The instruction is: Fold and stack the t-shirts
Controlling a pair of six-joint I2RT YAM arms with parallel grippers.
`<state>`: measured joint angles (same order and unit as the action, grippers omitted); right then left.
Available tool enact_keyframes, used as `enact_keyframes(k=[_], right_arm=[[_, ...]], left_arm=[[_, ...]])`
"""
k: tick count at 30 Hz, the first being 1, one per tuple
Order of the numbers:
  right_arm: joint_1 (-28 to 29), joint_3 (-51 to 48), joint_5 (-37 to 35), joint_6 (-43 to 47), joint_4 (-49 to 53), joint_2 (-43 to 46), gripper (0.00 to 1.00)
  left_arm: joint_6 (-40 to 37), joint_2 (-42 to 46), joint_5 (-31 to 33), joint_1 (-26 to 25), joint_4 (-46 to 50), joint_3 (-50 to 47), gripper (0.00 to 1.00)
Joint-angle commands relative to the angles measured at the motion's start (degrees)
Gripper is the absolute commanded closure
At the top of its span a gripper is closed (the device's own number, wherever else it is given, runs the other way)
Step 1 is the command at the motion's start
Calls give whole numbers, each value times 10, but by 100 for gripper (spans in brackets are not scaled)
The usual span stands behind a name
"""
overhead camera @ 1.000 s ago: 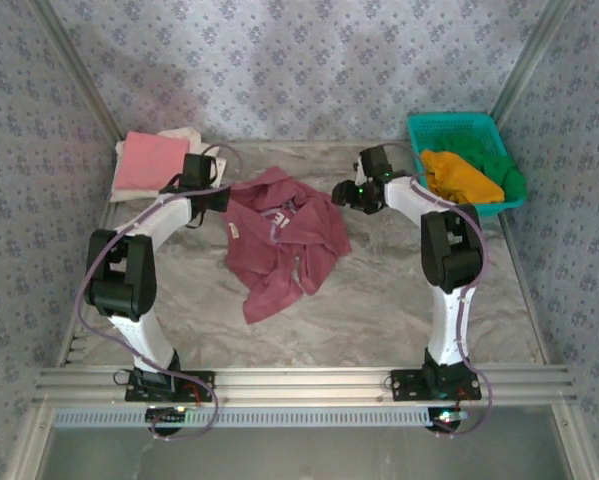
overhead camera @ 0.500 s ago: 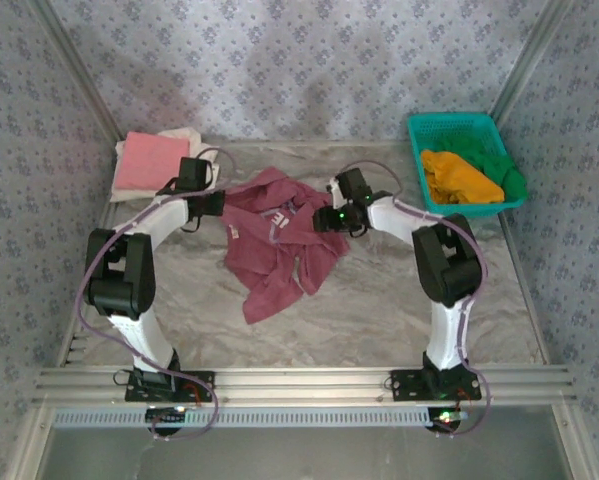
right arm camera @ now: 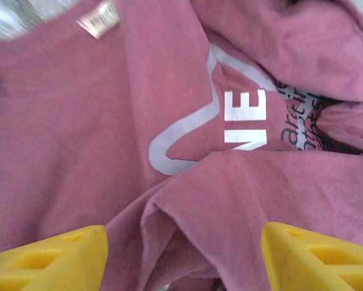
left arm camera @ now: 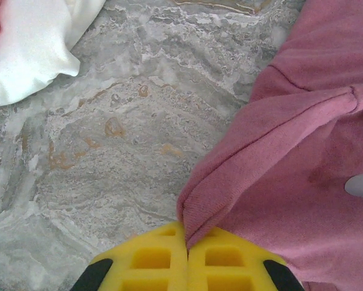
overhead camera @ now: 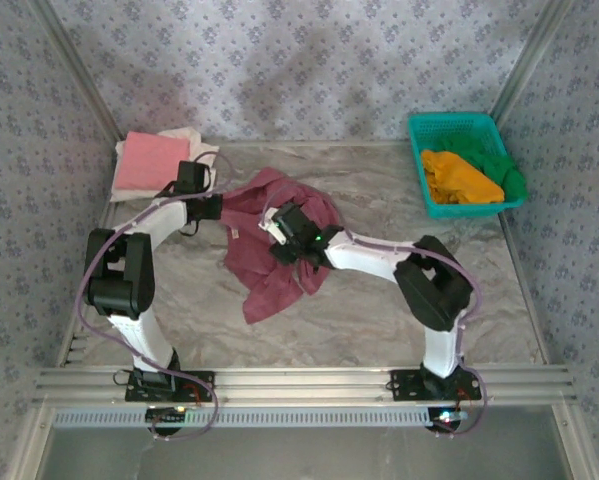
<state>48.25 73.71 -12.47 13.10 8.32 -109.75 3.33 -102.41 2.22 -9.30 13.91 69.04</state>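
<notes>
1. Here's the maroon t-shirt point(overhead camera: 254, 270), crumpled in the middle of the table point(overhead camera: 379, 300). It needs spreading before any fold.
2. The left gripper point(left arm camera: 186, 242) is clamped tight on its edge, likely anchoring that side.
3. The right gripper point(right arm camera: 184, 254) hovers wide open over the white print point(right arm camera: 242, 121), holding nothing and apparently lining up a second hold.

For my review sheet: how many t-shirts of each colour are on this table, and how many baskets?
Maroon t-shirt: 1
Pink t-shirt: 1
Cream t-shirt: 1
Orange t-shirt: 1
Green t-shirt: 1
Teal basket: 1
Total: 5 t-shirts and 1 basket, 6 things.
</notes>
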Motion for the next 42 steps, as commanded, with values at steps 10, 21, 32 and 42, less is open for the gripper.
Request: enact_keyframes(k=[10,21,32,42], right_arm=[[-50,31,0,-3,55,-11,89],[-141,10,161,-60,88,136,100],[-154,-111,362,-77,72,247,100],[-216,-156,312,-236,-19,303,54]], left_arm=[[15,26,-3,27,-1,-18,100],[3,55,8,39,12,-26,100],[-7,55,9,41,14,-21,100],[71,117,-20,46,-43,-37,37]])
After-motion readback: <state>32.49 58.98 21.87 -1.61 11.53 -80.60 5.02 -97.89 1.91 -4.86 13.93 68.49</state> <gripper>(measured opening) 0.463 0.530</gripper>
